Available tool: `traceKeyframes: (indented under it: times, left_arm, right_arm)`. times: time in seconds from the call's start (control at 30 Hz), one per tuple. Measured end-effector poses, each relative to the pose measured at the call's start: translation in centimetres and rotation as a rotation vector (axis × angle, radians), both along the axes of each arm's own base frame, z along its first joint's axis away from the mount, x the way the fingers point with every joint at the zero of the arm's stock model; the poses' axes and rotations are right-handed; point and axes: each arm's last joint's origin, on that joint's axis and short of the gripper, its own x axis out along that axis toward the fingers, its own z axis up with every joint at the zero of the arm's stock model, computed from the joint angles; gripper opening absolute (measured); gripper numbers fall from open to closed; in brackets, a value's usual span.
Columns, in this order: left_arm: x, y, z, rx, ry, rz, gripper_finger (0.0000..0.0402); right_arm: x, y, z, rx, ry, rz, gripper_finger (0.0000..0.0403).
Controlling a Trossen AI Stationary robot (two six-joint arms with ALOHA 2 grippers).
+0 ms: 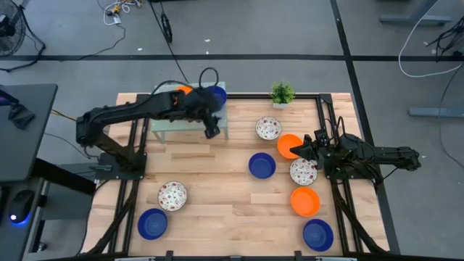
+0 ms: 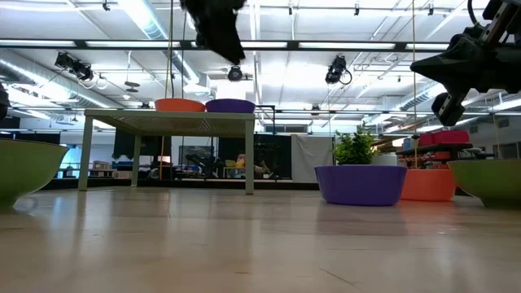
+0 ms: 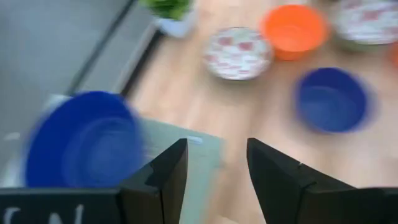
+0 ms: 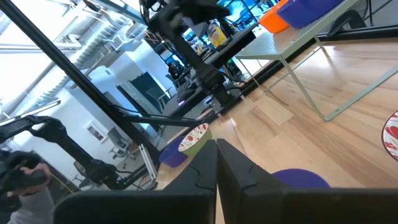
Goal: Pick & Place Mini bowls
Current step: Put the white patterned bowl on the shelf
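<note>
A small pale green stand point(image 1: 168, 125) sits at the far left of the wooden table. On its top rest an orange mini bowl point(image 1: 183, 90) and a blue mini bowl point(image 3: 84, 140), side by side. My left gripper point(image 3: 216, 144) hangs open above the stand's near right corner, beside the blue bowl, with nothing between its fingers. Several other mini bowls lie on the table: a speckled one point(image 1: 268, 128), an orange one point(image 1: 288, 145) and a blue one point(image 1: 262, 165) among them. My right gripper point(image 4: 217, 149) is shut and waits at the table's right, above the orange bowl.
A small green potted plant point(image 1: 282, 93) stands at the far edge. More bowls lie near the front: speckled point(image 1: 172, 196) and blue point(image 1: 152, 223) on the left, orange point(image 1: 305, 201) and blue point(image 1: 317, 234) on the right. Bare wood lies in the middle.
</note>
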Motion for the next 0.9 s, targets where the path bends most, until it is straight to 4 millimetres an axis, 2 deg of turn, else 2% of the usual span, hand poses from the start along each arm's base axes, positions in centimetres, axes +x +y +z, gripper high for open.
traceKeyframes:
  times: [0.13, 0.37, 0.47, 0.63, 0.77, 0.9]
  left_arm:
    - [-0.7, -3.8, 0.1, -0.083, 0.045, -0.097, 0.0172]
    - [-2.0, -11.4, -2.1, -0.215, 0.278, -0.147, 0.0172]
    - [-2.8, -14.8, -2.6, -0.258, 0.311, -0.12, 0.0172]
    - [-4.8, -19.6, -3.8, -0.229, 0.361, -0.042, 0.0172]
    - [-6.3, -22.7, -4.7, -0.222, 0.37, 0.005, 0.0172]
    - [-7.1, -24.7, -5.6, -0.192, 0.3, 0.13, 0.0173]
  right_arm:
    - [0.0, 0.0, 0.0, 0.0, 0.0, 0.0, 0.0007]
    - [0.0, 0.0, 0.0, 0.0, 0.0, 0.0, 0.0007]
    - [0.0, 0.0, 0.0, 0.0, 0.0, 0.0, 0.0007]
    - [0.0, 0.0, 0.0, 0.0, 0.001, -0.001, 0.0007]
    - [0.0, 0.0, 0.0, 0.0, 0.001, -0.001, 0.0007]
    - [0.0, 0.0, 0.0, 0.0, 0.001, 0.0, 0.0007]
